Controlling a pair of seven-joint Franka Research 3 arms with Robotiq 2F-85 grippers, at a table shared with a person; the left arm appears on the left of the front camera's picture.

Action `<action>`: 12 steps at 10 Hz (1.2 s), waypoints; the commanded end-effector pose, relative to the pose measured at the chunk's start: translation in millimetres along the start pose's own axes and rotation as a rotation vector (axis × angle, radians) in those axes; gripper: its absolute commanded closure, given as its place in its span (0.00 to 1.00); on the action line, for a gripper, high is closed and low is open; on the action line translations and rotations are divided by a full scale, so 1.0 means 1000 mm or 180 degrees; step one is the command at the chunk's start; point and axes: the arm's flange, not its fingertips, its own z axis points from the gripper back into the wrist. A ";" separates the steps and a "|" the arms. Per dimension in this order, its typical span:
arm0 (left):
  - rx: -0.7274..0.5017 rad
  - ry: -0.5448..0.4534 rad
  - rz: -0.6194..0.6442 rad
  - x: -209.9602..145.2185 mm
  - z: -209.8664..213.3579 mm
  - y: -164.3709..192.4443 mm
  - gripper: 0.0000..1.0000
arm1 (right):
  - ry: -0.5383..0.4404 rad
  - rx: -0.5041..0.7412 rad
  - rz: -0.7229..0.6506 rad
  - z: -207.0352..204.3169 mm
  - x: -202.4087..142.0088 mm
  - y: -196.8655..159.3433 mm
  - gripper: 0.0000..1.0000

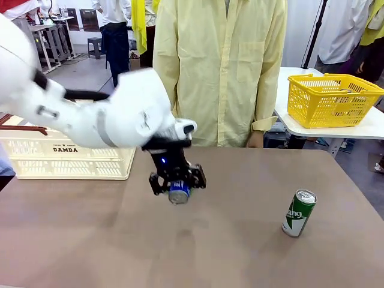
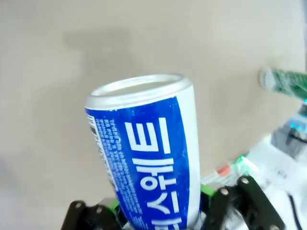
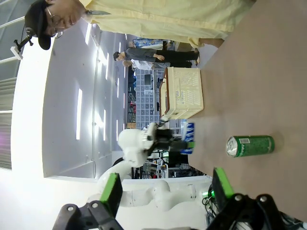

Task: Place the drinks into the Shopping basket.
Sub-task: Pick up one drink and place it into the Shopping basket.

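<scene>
Blue can (image 1: 179, 192) clamped in left gripper (image 1: 178, 183), hanging above table (image 1: 240, 258) center. Green can (image 1: 299, 213) stands twd right side. Right gripper (image 3: 163, 189) wide open, empty. Shopping basket (image 1: 66, 157) far left.

blue can (image 1: 179, 192) — held aloft, tilted (white lettering) | green can (image 1: 299, 213) — standing upright, right | cream basket (image 1: 66, 157) far left

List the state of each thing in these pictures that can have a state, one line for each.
blue can, held off the table, tilted, in the left gripper.
left gripper, shut on the blue can.
right gripper, open, nothing between its fingers.
green can, standing on the table, free of both grippers.
Shopping basket, upright at the far left; its inside is hidden.
</scene>
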 end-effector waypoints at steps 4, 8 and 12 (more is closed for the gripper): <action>-0.0401 0.0238 -0.2841 -0.084 0.101 0.075 1.00 | -0.0001 0.0032 -0.0021 0.001 0.000 0.004 0.00; -0.0144 0.0295 -0.2276 -0.089 0.110 0.067 1.00 | -0.0001 0.0032 -0.0021 0.001 0.000 0.004 0.00; 0.0064 -0.0068 -0.2443 -0.094 0.116 0.081 1.00 | -0.0001 0.0032 -0.0021 0.001 0.000 0.004 0.00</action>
